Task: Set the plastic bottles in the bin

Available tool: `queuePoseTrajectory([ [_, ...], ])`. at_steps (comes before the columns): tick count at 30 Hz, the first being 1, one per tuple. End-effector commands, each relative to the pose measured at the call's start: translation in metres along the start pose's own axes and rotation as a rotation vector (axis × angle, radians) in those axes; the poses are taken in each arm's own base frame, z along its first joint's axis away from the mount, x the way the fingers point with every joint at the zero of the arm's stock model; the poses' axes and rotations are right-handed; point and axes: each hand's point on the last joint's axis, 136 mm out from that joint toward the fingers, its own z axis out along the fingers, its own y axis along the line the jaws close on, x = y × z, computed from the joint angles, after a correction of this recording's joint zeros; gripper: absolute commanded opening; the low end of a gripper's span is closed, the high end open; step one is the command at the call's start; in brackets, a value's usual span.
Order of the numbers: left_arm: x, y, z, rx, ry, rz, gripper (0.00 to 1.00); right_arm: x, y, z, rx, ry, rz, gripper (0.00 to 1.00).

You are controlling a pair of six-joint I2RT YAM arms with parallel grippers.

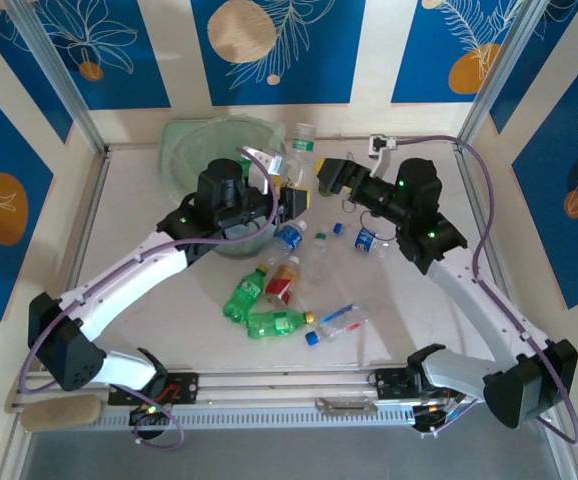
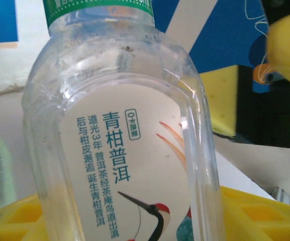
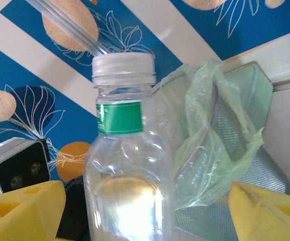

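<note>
From above — the clear, green-banded plastic bottle is upright just right of the round pale-green bin, my left arm nearer. Left wrist: my left claw pinches its body. Right wrist — my right claw gapes wide.

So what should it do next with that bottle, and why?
Probably lift the bottle toward the bin with the left gripper: its fingers look pressed against the bottle, the right gripper stands open clear of it, and the bin is just beside.

2 white-and-black arms, purple cables, green lights, yellow end effector pads
</note>
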Motion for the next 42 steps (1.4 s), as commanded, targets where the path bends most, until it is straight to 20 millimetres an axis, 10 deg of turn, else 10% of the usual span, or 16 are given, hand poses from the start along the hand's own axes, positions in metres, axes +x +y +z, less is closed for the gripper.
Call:
queuePoseTrajectory([
  [1,-0.033,0.014,-0.029,-0.094,-0.090,0.065,0.57,-0.011,-0.004,-0.013,0.017,-0.069,0.006,0.86],
  [9,-0.071,0.049,-0.074,-0.253,-0.189,0.122,0.56,0.002,-0.038,-0.019,0.103,-0.056,0.061,0.86],
  [17,-0.063,0.113,-0.098,-0.418,-0.126,0.056,0.56,0.021,-0.068,-0.024,0.195,-0.004,0.103,0.87],
  [42,0.001,0.163,-0.064,-0.486,0.174,-0.054,0.64,0.024,-0.086,-0.017,0.229,0.003,0.143,0.87],
])
